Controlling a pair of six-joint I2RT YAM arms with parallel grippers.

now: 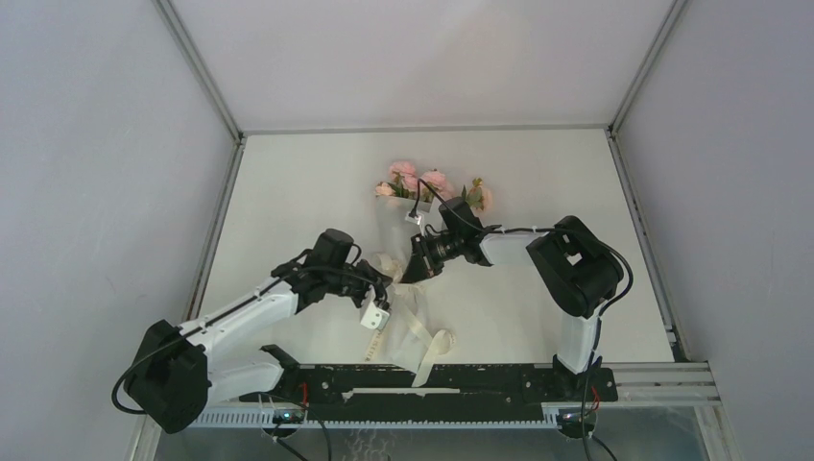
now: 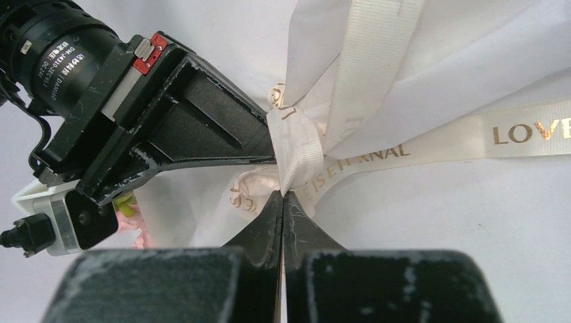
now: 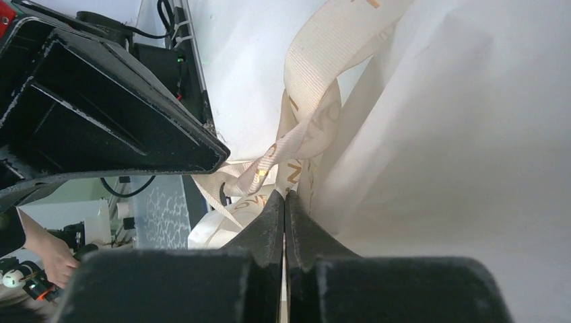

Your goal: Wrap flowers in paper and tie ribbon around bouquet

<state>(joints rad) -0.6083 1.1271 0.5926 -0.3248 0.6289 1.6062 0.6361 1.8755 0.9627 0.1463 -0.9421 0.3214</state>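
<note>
The bouquet lies mid-table, its pale-pink flowers pointing to the far side and the white paper narrowing toward me. A cream ribbon with gold lettering is knotted round the paper's neck, and its tails trail to the near edge. My left gripper is shut, pinching the ribbon right at the knot. My right gripper is also shut on a ribbon strand, against the paper. The two grippers meet at the neck, nearly touching.
A black rail carrying the arm bases runs along the near table edge. Metal frame posts and grey walls enclose the table on the other three sides. Off the table, a person's hand shows in the right wrist view.
</note>
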